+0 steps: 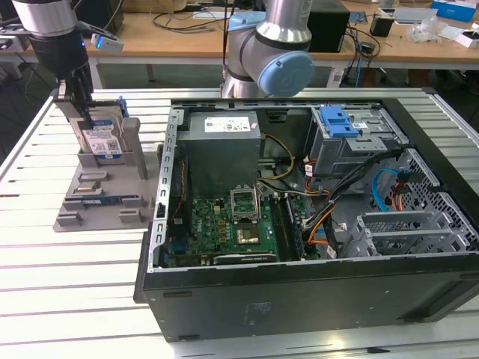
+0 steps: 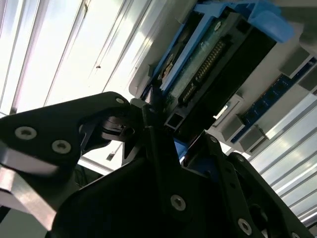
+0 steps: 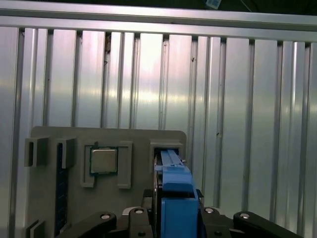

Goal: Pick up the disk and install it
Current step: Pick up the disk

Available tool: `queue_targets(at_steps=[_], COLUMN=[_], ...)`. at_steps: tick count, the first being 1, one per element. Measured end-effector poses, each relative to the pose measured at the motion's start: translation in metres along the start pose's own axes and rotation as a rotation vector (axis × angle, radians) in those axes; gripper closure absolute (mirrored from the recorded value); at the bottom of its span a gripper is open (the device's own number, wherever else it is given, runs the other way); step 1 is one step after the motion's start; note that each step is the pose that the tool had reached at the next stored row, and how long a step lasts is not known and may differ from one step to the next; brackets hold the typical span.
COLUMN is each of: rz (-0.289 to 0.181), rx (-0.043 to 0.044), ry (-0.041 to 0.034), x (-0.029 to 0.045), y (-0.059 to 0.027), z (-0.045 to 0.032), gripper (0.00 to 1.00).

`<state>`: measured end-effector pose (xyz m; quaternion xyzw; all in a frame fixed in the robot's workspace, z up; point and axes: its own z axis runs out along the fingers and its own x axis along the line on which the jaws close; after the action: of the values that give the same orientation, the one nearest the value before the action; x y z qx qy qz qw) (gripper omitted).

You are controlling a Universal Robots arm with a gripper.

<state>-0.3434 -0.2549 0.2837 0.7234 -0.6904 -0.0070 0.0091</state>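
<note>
Claw downward, arm upright.

One disk, one grey fixture tray, one open computer case, one processor chip.

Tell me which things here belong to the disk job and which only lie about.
Belong: the disk, the gripper at it, the grey holder it stands in, the open computer case.
Not part of it: the processor chip, the power-supply box, cables on the back desk.

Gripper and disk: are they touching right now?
Touching. In the first wrist view the disk sits clamped in the gripper, fingers flush on both sides, no gap. It stands in the grey holder.
</note>
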Motion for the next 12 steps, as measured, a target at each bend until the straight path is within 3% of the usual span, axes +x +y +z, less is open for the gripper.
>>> queue_targets(at_steps=[12], rz=[0.0], rx=[0.0], ry=[0.0001], x=[0.0], y=[0.0], z=[0.0006], gripper=[0.63])
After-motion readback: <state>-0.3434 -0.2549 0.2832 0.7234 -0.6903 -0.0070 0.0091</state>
